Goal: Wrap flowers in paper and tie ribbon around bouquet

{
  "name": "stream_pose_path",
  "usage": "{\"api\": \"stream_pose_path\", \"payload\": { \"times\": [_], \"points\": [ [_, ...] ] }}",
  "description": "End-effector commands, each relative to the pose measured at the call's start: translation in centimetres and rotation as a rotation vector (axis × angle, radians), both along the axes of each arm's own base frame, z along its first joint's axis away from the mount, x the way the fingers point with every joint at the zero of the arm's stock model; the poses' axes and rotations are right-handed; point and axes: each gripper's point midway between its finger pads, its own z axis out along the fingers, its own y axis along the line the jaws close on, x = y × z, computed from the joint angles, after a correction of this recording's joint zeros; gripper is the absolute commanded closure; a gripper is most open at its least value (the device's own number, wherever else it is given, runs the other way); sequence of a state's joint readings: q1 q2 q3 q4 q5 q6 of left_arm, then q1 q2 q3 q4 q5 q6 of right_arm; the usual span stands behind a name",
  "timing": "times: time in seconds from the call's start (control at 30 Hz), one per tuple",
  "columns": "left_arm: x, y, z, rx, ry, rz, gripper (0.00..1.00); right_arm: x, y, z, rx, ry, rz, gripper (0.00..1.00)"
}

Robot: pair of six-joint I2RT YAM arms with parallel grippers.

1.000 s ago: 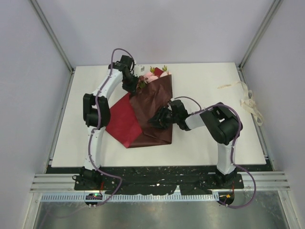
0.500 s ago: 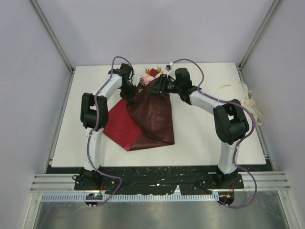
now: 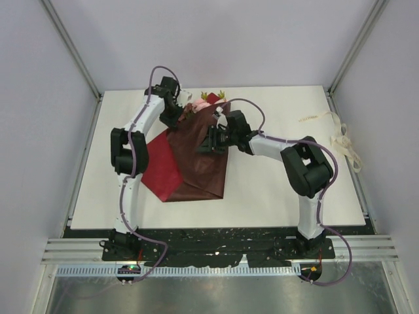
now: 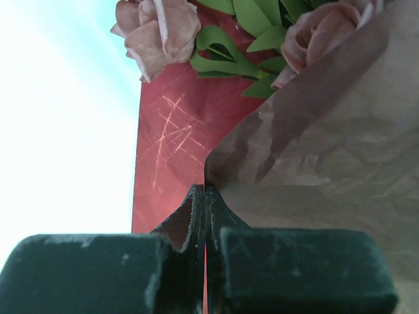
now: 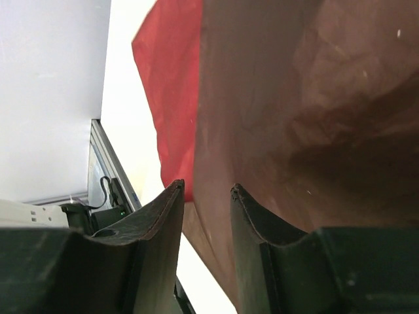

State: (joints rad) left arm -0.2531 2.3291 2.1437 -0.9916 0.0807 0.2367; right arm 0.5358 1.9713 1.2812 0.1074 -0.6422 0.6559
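The flowers (image 3: 207,100) lie at the back of the table, pink blooms (image 4: 158,29) and green leaves (image 4: 239,44) poking out above the dark maroon paper (image 3: 200,160). One flap of the paper is folded over the stems, and its brighter red side (image 3: 157,171) shows on the left. My left gripper (image 3: 177,112) is shut on the paper's upper edge (image 4: 205,190) just below the blooms. Over the middle of the folded flap, my right gripper (image 3: 207,142) hovers with its jaws apart (image 5: 206,186); the paper (image 5: 281,98) fills the view past them. The cream ribbon (image 3: 342,140) lies loose at the table's far right edge.
The white table (image 3: 281,190) is bounded by grey walls and a metal frame rail (image 3: 84,163) on the left. Both arm bases sit on the black plate (image 3: 216,242) at the near edge.
My right gripper swung up to the paper's top by the flowers, then came back down to the flap's middle. The folded flap shifted left. The left gripper stayed shut on the paper.
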Motion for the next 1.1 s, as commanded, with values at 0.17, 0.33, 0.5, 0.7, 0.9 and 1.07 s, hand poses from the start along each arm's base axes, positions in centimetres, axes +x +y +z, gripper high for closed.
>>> {"api": "stream_pose_path", "payload": {
  "times": [0.17, 0.33, 0.5, 0.7, 0.9, 1.07],
  "points": [
    [1.0, 1.7, -0.7, 0.089, 0.014, -0.007, 1.00, -1.6, 1.7, -6.5, -0.031, 0.124, 0.005, 0.62],
    [2.2, 2.7, 3.8, -0.154, -0.088, 0.169, 0.79, -1.3, 1.6, -9.1, -0.056, 0.205, -0.049, 0.62],
    [1.3, 2.2, 13.5, -0.585, -0.295, 0.228, 0.49, -1.6, 1.4, -10.8, -0.054, 0.277, -0.091, 0.62],
    [-3.1, -4.1, 11.4, -0.910, -0.038, 0.241, 0.62, -1.6, 1.1, -11.3, -0.055, 0.313, -0.134, 0.62],
    [-4.4, -8.2, 4.7, -0.959, 0.220, 0.350, 0.72, -1.9, -0.5, -11.2, -0.075, 0.331, -0.189, 0.62],
    [-5.3, -9.0, -0.8, -0.770, 0.339, 0.441, 0.85, -2.4, -1.6, -10.7, -0.078, 0.346, -0.225, 0.61]
  ]
}}
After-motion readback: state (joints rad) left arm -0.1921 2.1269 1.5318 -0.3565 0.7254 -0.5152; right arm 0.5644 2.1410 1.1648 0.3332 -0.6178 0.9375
